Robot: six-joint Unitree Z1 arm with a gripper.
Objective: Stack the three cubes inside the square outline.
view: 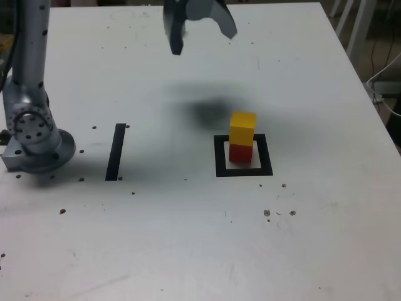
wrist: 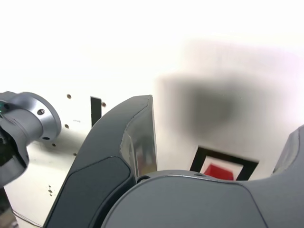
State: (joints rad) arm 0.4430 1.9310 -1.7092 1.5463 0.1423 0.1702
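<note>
**2 cubes stacked in the frame, claw spread wide above**

The yellow cube sits squarely on the red cube, both matte, sharp-edged blocks of like size. The pair stands inside the square outline, a thick black frame with a white centre slightly wider than a cube; the stack sits toward the far side of that centre, leaving a bare white strip on the near side. A third, green cube partly shows behind the left jaw in the exterior view.

The claw hangs high over the far part of the surface, its 2 curved, dark grey jaws splayed wide with nothing between them. It is well apart from the stack, and its soft shadow falls just behind the frame.

The surface is flat, white and scuffed, dotted with small dark specks. A straight black strip lies toward the exterior view's left, near the arm's grey metal base. Between strip and frame the surface is bare, as is the wide near part up to its edge.
</note>
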